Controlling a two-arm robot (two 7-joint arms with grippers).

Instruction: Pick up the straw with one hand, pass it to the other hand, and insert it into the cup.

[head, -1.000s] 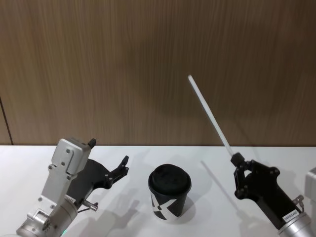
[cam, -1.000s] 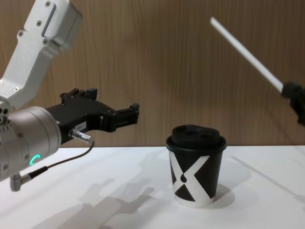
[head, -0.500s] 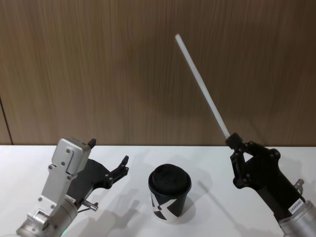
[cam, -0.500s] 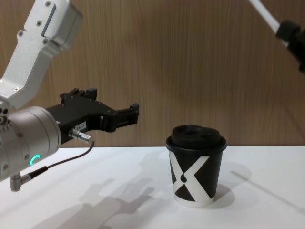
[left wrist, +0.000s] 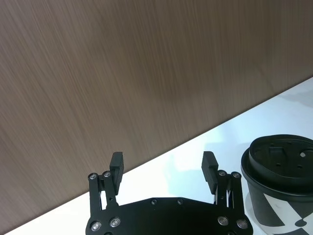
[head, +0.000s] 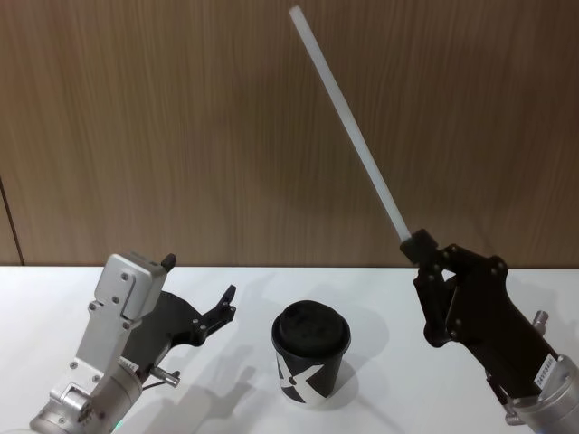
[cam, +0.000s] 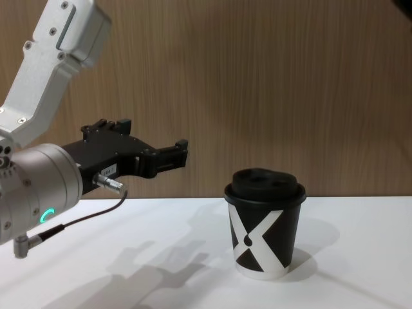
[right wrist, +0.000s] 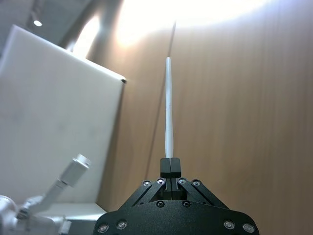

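Higher now, right hand [head: 418,244] pinches the straw [head: 349,124], tilted up-left; left hand [head: 200,278] spread wide.

straw [head: 349,124]: white | cup [cam: 265,239]: black (white X mark) | wall [head: 163,127]: brown woodgrain

- The black two-finger left end effector [head: 201,278] hangs above the left part of the flat white surface [head: 54,298]. Its fingers are spread apart and point rightward.
- The small black paper cup with a domed lid [head: 310,353] stands upright on the surface. It is right of this end effector, near its fingertips but apart from them.
- The black right end effector [head: 421,246] is right of the cup and higher than its lid, pointing up.
- The long thin white plastic straw [head: 353,122] is clamped at its lower end between the right end effector's fingertips. It rises from them tilted leftward.
- The brown wood-panel wall [head: 181,136] stands behind the surface, beyond both end effectors.
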